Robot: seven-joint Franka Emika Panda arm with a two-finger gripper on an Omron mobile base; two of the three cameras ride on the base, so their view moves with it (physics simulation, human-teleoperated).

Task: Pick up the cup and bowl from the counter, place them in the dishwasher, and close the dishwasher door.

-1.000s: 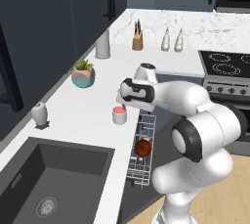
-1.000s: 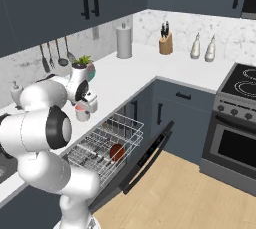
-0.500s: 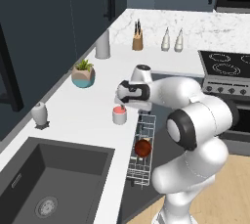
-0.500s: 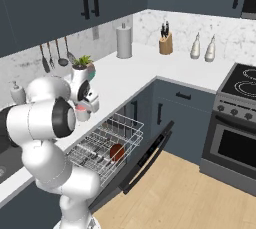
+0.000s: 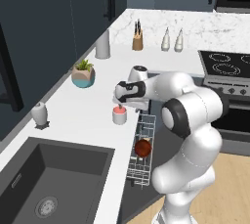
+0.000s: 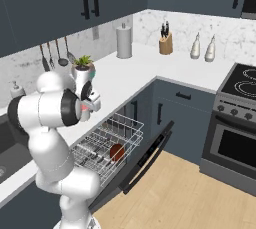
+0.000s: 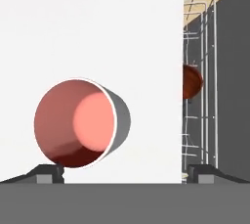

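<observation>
The cup (image 5: 119,115) stands upright on the white counter (image 5: 80,108) near its front edge, pale outside and salmon-red inside. My gripper (image 5: 122,102) hangs just above it, pointing down, open and holding nothing. In the hand view the cup (image 7: 80,123) lies ahead of my fingertips (image 7: 49,172), nearer the left one, and my gripper (image 7: 125,171) does not touch it. The reddish-brown bowl (image 5: 143,147) sits in the white wire rack (image 5: 140,162) pulled out of the dishwasher. The bowl (image 6: 117,151) also shows above the dishwasher door (image 6: 148,155), which hangs open.
A teal plant pot (image 5: 83,75), a grey canister (image 5: 102,45), a knife block (image 5: 138,42) and two bottles (image 5: 166,39) stand further back on the counter. A small white soap dispenser (image 5: 40,114) sits by the sink (image 5: 49,179). The stove (image 5: 225,66) is to the right.
My hand has sunk slightly and shifted toward the cup, and the arm has folded closer over the counter's edge. Cup and bowl have not moved.
</observation>
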